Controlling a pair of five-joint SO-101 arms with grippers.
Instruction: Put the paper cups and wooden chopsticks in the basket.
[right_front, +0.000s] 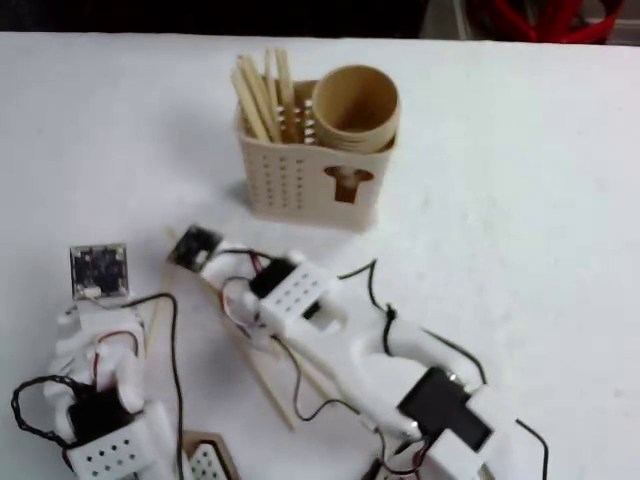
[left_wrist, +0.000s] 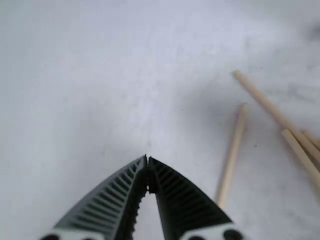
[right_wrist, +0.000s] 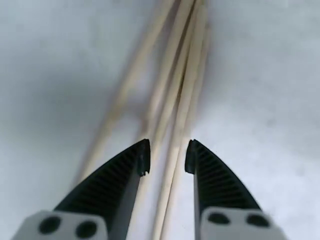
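A cream perforated basket (right_front: 300, 185) stands at the back of the table. It holds a brown paper cup (right_front: 355, 105) and several wooden chopsticks (right_front: 262, 95) standing upright. More chopsticks (right_front: 272, 385) lie on the table under the right arm (right_front: 300, 300). My right gripper (right_wrist: 166, 157) is open just above this bundle of chopsticks (right_wrist: 175, 115), and two or three of the sticks run between its fingers. My left gripper (left_wrist: 147, 161) is shut on nothing over bare table, with loose chopsticks (left_wrist: 231, 157) lying off to one side of it.
The left arm (right_front: 100, 420) sits at the front left corner, with a single chopstick (right_front: 152, 325) beside it. Black cables trail around both arms. White table (right_front: 520, 200) stretches open to the right of the basket.
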